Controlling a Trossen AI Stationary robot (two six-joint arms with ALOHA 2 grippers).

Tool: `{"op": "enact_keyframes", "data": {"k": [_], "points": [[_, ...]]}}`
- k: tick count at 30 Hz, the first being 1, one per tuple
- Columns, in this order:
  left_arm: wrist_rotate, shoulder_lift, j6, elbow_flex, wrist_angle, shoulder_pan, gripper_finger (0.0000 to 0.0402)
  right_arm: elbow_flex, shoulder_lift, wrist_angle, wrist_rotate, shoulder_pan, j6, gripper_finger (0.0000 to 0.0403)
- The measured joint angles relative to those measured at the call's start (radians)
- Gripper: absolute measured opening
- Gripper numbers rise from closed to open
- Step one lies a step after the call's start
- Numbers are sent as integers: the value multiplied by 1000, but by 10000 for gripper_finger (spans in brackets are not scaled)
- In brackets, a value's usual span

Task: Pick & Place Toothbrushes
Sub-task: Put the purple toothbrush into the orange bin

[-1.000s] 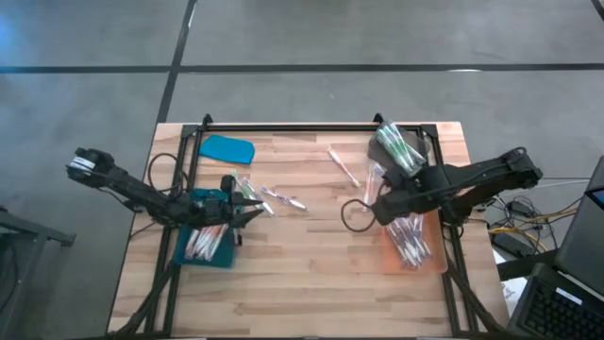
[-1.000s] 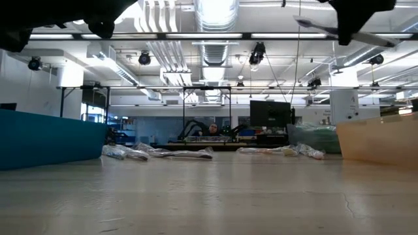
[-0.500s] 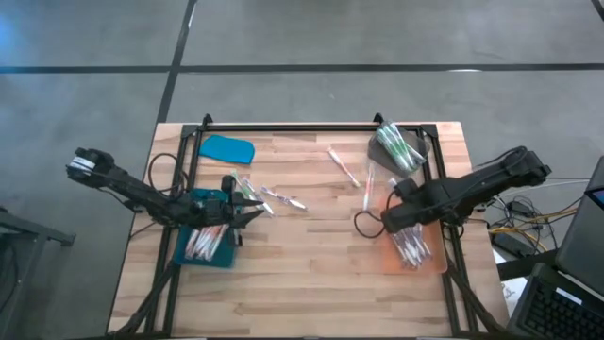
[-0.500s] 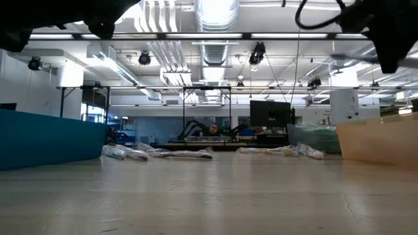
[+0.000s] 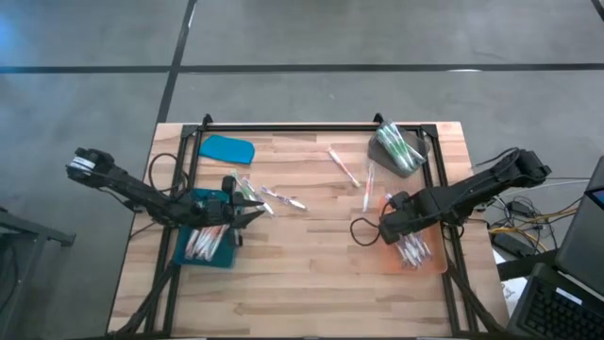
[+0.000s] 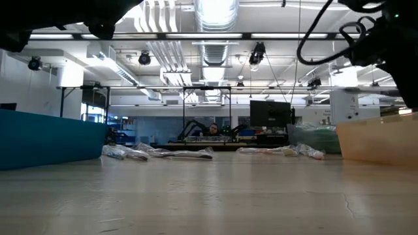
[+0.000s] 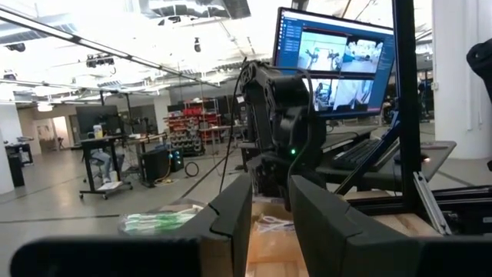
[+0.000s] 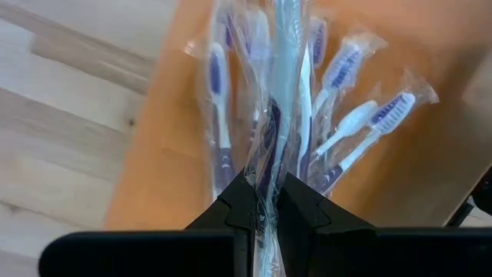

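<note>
The bench (image 5: 311, 274) has a light wood plank top and stands on a grey concrete floor (image 5: 377, 38) crossed by dark seam lines. The room behind is a large open workshop. Exposed silver ducting (image 6: 214, 16) and pipes run along the ceiling, with strip lights (image 6: 215, 36) and dark hanging fixtures among them. A dark monitor (image 6: 269, 113) stands at the far side, and a person (image 6: 213, 129) sits at a distant desk. In the left wrist view, a lit screen (image 7: 336, 54) is mounted on a black frame, and work tables and shelving stand across the pale floor behind it.
</note>
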Motion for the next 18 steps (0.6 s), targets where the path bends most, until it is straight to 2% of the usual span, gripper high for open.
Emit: {"op": "enact_keyframes", "data": {"k": [18], "points": [[0,0,0,0,-4,0,97,-208,0,186,-184,0,26,24]]}}
